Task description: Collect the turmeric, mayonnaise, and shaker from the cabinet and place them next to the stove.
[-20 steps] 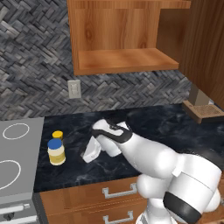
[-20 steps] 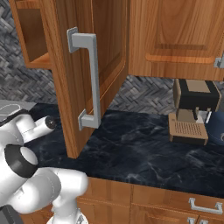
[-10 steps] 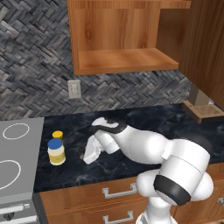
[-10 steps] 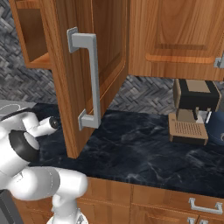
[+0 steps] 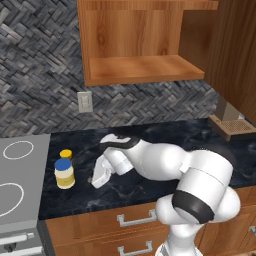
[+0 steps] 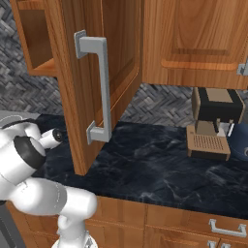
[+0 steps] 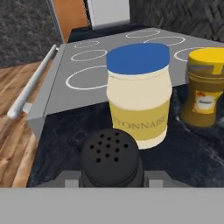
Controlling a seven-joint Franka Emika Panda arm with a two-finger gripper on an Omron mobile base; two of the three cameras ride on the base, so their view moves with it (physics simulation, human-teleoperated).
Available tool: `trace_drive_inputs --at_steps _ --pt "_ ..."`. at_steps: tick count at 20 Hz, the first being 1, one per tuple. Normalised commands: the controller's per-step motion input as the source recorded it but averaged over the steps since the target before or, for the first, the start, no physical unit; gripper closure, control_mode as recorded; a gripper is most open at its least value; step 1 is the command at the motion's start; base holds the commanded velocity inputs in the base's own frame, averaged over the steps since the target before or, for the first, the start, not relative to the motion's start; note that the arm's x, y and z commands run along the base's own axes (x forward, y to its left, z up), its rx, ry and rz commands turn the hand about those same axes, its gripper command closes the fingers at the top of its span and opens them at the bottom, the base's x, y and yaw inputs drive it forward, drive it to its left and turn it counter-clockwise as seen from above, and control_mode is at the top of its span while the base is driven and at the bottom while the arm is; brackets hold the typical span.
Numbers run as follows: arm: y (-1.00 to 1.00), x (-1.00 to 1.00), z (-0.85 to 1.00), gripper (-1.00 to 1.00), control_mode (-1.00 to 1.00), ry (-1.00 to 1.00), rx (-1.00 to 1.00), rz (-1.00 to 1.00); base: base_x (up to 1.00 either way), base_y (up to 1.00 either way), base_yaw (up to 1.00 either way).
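Black marbled countertop (image 5: 150, 185) beside the stove (image 5: 20, 165) is where everything is gathered now. The shaker (image 7: 111, 159) is seen right at the bottom of the hand view, perforated top up, pinched between the closed fingers of the gripper (image 5: 96, 181) and apparently not yet let go. Whether its base is already resting on the counter can't be told. The mayonnaise (image 7: 139, 94) is stood just ahead of it, with the turmeric (image 7: 204, 87) beside that, both on the counter close to the cooktop edge. In the left base view the mayonnaise (image 5: 64, 173) and turmeric (image 5: 65, 155) are seen between the stove and the hand.

Compared with a second ago the arm is swung further left, with its elbow raised – the hand has been brought nearer the two jars, while the jars themselves are unmoved. The cabinet (image 5: 135, 45) shelf is left bare and its door (image 6: 97, 82) is left open. So, as a judgement, two items are done and the third is nearly placed – only the release seems left.
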Motion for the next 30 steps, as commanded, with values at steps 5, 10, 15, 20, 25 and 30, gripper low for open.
trace_drive_inputs --at_steps 5,10,15,20,25,30 --pt "0.12 0.00 -0.09 1.00 -1.00 0.00 -0.01 0.00 0.00 0.00 0.00" --pt "0.00 0.00 -0.11 1.00 -1.00 0.00 0.00 0.00 0.00 0.00 0.00" --pt "0.00 0.00 -0.20 -1.00 -1.00 0.01 0.00 0.00 0.00 0.00 0.00" --pt "0.02 0.00 -0.15 -1.00 -1.00 0.00 0.00 0.00 0.00 0.00 0.00" --pt "0.00 -0.03 0.00 -1.00 -1.00 0.00 0.00 0.00 0.00 0.00 0.00" --pt "0.00 -0.10 0.00 -1.00 -1.00 0.00 0.00 0.00 0.00 0.00 0.00"
